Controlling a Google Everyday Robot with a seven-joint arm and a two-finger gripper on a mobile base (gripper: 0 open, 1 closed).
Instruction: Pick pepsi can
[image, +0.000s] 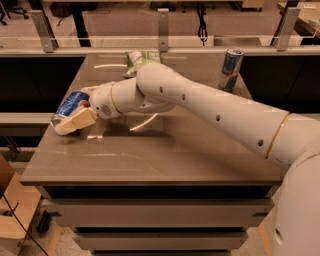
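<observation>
Behind the brown table (150, 160) we see a rail with upright metal posts (162, 25) running along its far edge, and more furniture beyond it. On the table's far right corner a slim blue-and-silver can (231, 68) stands upright, well apart from everything else. Near the middle of the far edge lies a crumpled green-and-white bag (141, 58), partly hidden by the white arm (225, 117), which reaches across the table from right to left. We cannot tell what the bag holds, or whether either can is opened.

At the left edge of the table we find the gripper (77, 112). It is closing around the pepsi can (70, 105), which lies tilted on its side with one silver end pointing left, at the table's edge. One beige finger (75, 121) is along the can's near side; the other is mostly hidden on the far side. Nothing lies between the gripper and the other two things.
</observation>
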